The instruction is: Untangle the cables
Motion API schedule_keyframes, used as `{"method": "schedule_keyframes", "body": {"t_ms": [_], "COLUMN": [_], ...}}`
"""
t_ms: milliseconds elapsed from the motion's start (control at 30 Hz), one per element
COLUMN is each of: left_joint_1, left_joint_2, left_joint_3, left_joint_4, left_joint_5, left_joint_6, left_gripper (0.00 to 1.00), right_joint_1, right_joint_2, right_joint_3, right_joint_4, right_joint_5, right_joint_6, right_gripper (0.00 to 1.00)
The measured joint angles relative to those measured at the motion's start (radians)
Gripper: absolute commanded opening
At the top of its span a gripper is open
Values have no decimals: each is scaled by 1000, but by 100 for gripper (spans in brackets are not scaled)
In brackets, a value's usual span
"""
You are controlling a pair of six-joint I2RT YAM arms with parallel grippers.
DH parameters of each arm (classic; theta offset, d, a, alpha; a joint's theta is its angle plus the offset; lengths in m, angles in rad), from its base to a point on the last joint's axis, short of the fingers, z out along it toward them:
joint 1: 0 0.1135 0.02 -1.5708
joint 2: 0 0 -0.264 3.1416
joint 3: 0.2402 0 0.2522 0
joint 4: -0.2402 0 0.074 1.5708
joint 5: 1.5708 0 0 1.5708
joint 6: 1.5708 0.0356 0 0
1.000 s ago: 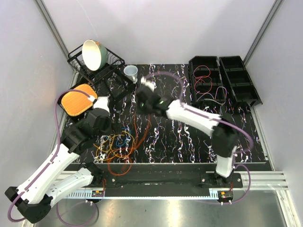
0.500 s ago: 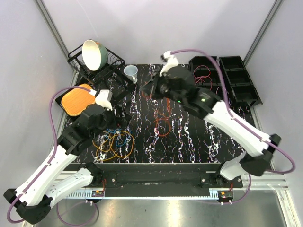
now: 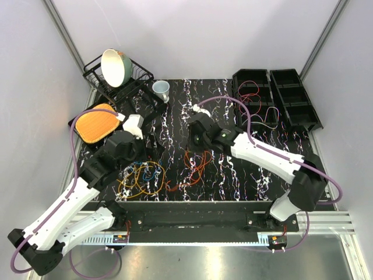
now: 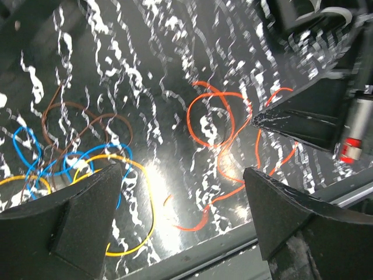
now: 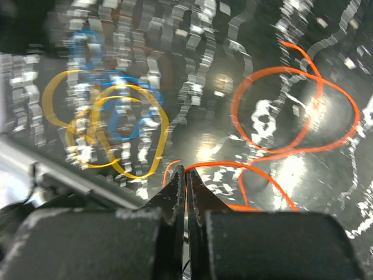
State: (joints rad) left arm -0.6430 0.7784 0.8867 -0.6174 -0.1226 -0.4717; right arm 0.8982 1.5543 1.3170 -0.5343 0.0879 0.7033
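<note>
Over at 8 o'clock on the counter [image 3: 233, 175], yellow, blue and brown cables [image 3: 141, 178] sit knotted under the wide-open left pincer [image 4: 182, 172]. Orange cable [image 3: 195, 163] lies apart at centre, beside the closed right pincer [image 5: 185, 172]. Maybe halfway done, I'd guess.

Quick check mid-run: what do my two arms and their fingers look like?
Both the left arm and right arm have white shells with black joints, each trailing a thick purple hose. The fingers are black, wedge-shaped and rough-surfaced.
</note>
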Motion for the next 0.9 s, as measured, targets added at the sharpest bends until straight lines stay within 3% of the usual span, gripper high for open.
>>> {"method": "schedule_keyframes", "body": {"t_ms": [233, 300, 333, 400, 500, 600, 900], "left_joint_1": [0, 0, 0, 0, 0, -2, -3], "left_joint_2": [49, 48, 43, 25, -10, -40, -42], "left_joint_3": [2, 2, 2, 1, 1, 1, 1], "left_joint_4": [-100, -132, -147, -168, -184, -198, -201], "left_joint_5": [-45, -65, -78, -97, -113, -136, -147], "left_joint_6": [2, 5, 6, 5, 5, 3, 3], "left_gripper": [88, 88, 88, 88, 89, 89, 89], "right_joint_1": [-51, -69, -87, -121, -154, -158, -176], "right_joint_2": [183, 240, 276, 332, 384, 376, 117], "right_joint_3": [29, 67, 98, 156, 223, 220, -105], "right_joint_4": [-19, -18, -24, -25, -31, -54, -139], "right_joint_5": [-5, -8, -14, -32, -48, -36, -15], "right_joint_6": [16, 12, 3, -7, -35, -47, 91], "right_gripper": [1, 47, 65, 87, 94, 94, 89]}}
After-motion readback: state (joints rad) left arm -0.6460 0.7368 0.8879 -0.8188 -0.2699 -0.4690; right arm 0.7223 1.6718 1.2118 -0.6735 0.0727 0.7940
